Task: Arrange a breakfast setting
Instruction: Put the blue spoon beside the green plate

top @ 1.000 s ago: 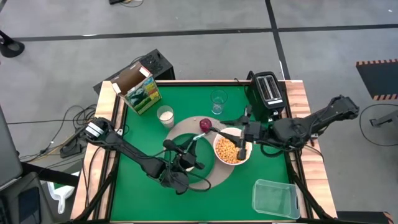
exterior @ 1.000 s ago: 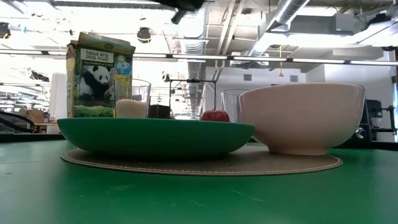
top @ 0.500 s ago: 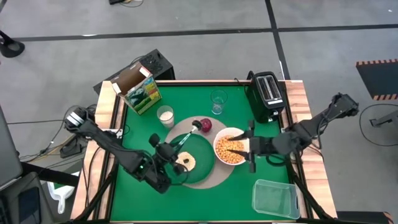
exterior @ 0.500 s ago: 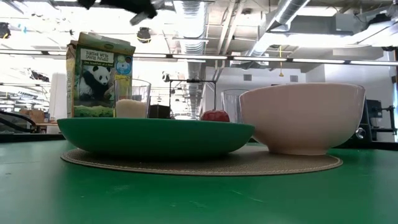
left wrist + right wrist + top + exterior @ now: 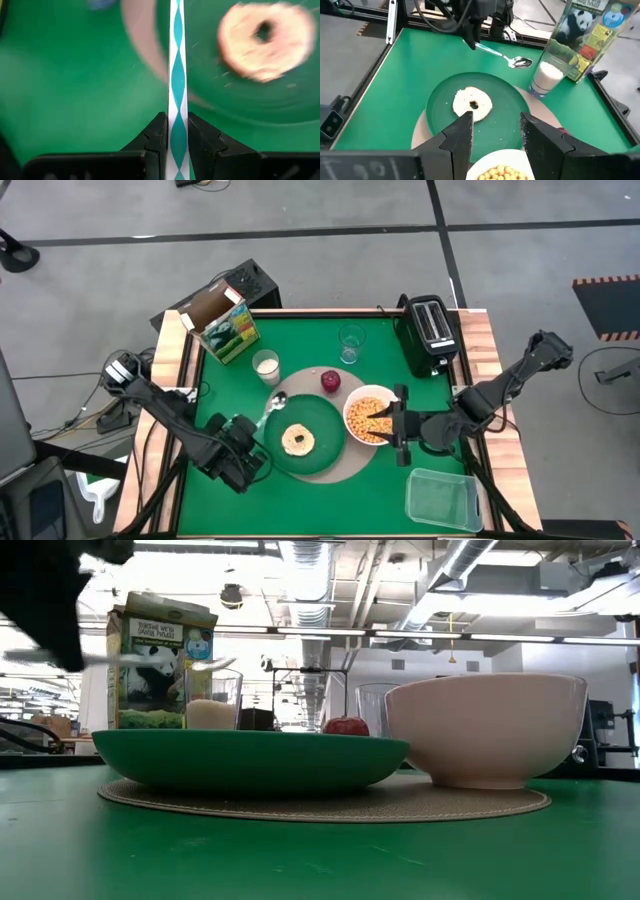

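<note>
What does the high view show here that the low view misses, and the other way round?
Only the high view: the round toast on the dark green plate, cereal inside the white bowl, and the black toaster. Only the low view: the panda on the cereal box and the room's ceiling behind. Both: plate, bowl, round tan mat, small milk glass, red fruit.
</note>
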